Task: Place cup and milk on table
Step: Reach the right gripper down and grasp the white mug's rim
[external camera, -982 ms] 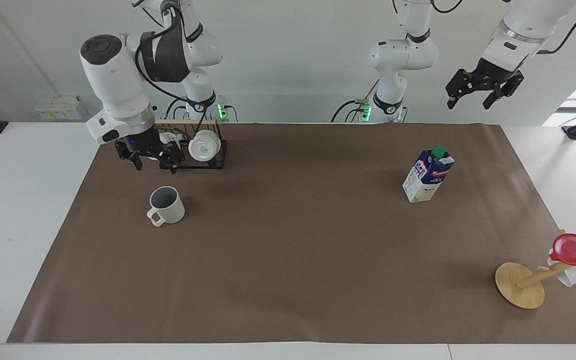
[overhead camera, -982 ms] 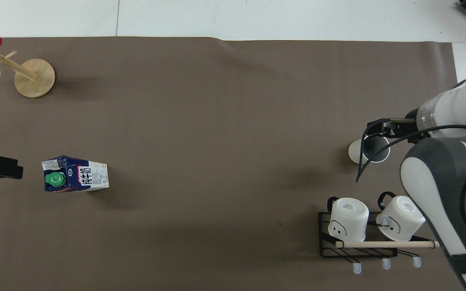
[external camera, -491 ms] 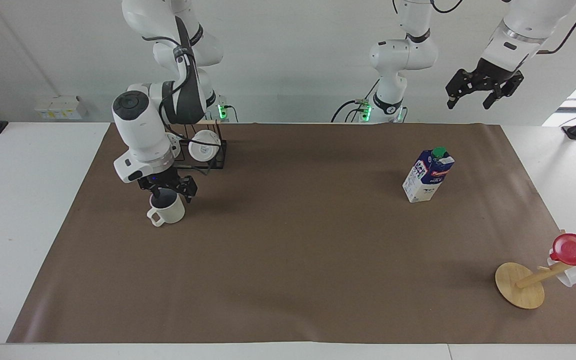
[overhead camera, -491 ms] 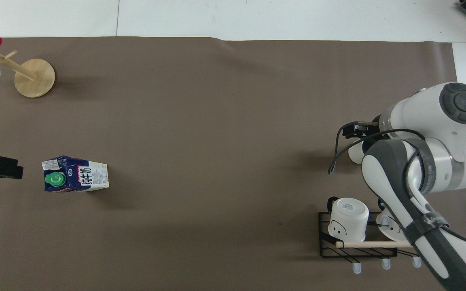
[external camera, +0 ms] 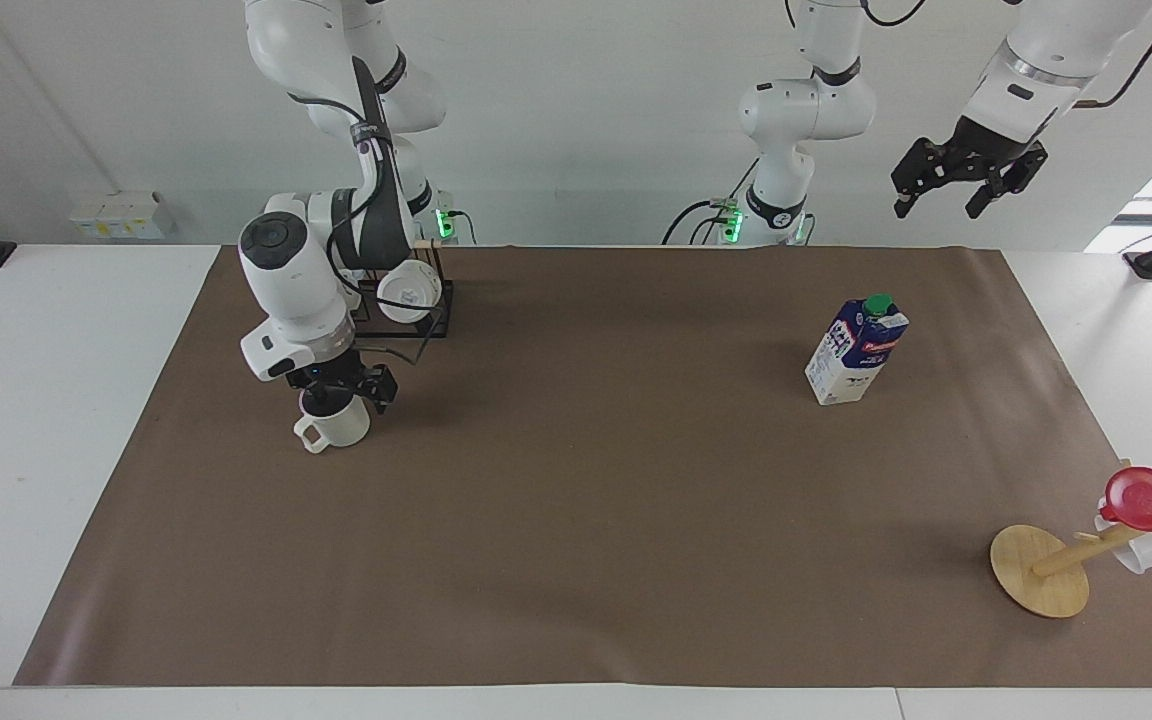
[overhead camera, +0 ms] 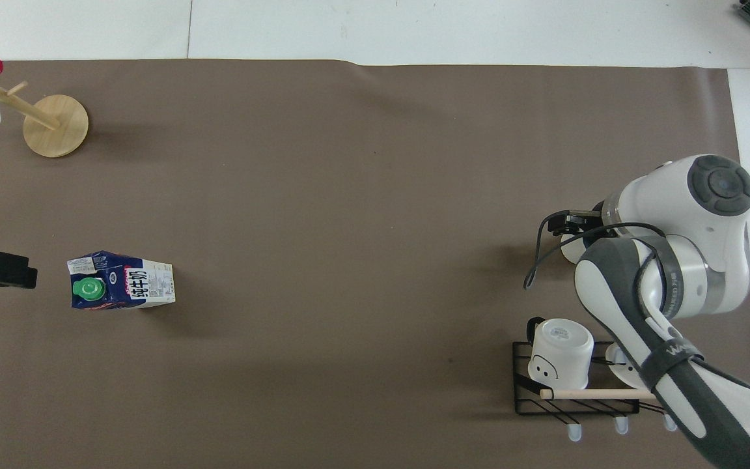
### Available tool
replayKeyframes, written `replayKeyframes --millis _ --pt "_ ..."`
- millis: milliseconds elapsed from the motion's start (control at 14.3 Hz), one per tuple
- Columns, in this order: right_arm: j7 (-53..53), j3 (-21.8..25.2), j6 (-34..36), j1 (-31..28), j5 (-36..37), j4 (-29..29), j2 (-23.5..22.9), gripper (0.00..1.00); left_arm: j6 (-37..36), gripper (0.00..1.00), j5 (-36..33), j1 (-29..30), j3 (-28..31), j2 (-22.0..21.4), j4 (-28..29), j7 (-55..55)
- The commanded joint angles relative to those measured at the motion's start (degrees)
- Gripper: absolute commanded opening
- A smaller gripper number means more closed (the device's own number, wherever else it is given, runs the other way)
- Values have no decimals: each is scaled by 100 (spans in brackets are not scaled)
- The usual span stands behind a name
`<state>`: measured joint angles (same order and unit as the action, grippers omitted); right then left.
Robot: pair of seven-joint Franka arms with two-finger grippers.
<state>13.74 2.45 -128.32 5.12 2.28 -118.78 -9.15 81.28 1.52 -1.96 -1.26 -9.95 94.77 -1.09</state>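
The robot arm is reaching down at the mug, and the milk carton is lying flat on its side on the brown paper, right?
Not quite. The milk carton is standing upright on the brown paper, green cap on top; the facing view shows it. The rest holds: the right gripper is down at the mug, jaws open.

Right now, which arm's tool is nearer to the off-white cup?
Right. The right tool sits open directly at the cup, down at its rim. The left tool waits open, raised high at the left arm's end of the table, above the milk.
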Motion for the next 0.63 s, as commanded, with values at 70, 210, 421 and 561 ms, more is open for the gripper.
replayKeyframes --millis 70,210,421,561 --pt "-187 -34 -281 -99 88 -137 -131 97 -130 100 -21 73 -41 37 -126 -32" --pt "-336 -34 -273 -99 97 -119 -140 56 -130 100 -21 73 -41 37 -126 -32" --pt "-460 -34 -264 -99 105 -75 -166 5 -130 100 -21 73 -41 37 -126 -32" --pt "-460 -34 -272 -99 114 -5 -210 0 -130 100 -21 73 -41 37 -126 -32"
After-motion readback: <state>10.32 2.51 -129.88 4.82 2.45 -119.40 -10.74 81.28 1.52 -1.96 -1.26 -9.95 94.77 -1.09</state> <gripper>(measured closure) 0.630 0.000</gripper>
